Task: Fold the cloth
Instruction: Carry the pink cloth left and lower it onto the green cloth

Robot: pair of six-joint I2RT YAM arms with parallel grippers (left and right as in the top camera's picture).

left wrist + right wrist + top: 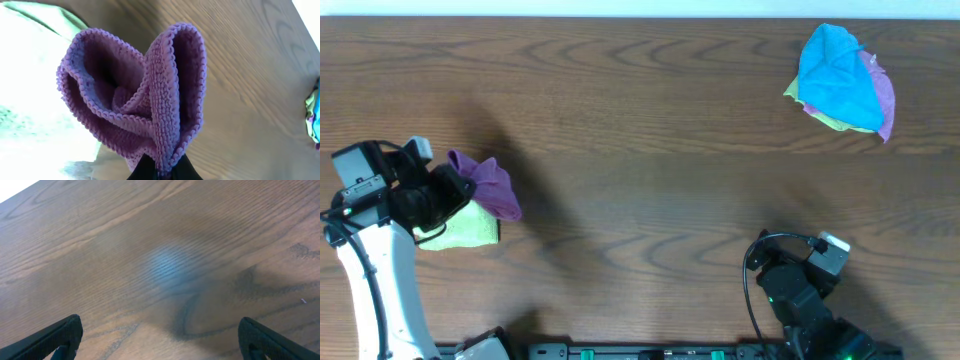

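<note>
1. At the left end of the table [640, 150], the left gripper [448, 186] is clamped tight on the cloth [492, 188], which is magenta-purple microfibre.
2. Left wrist view: the dark fingertips [140, 175] meet at the bottom of the frame with gathered fabric pinched between them. The cloth stands out from them as a bunch of two looped folds, with the stitched edges curling round.
3. A lime-green cloth [470, 230] lies flat on the table, under and just near of the purple bunch. From overhead the purple overlaps its far right corner. I cannot tell whether the two are touching.
4. Near right: the right gripper [160, 329] has its jaws spread wide and nothing between them. Its wrist view shows only bare wood grain below.
5. Far right corner: a loose pile lies well apart from both arms. A blue cloth [832, 70] is on top, a pinkish-purple cloth [883, 95] shows at its right side, and a yellow-green edge [825, 116] peeks out along the near side.
6. The middle of the table between the arms is plain brown wood.
</note>
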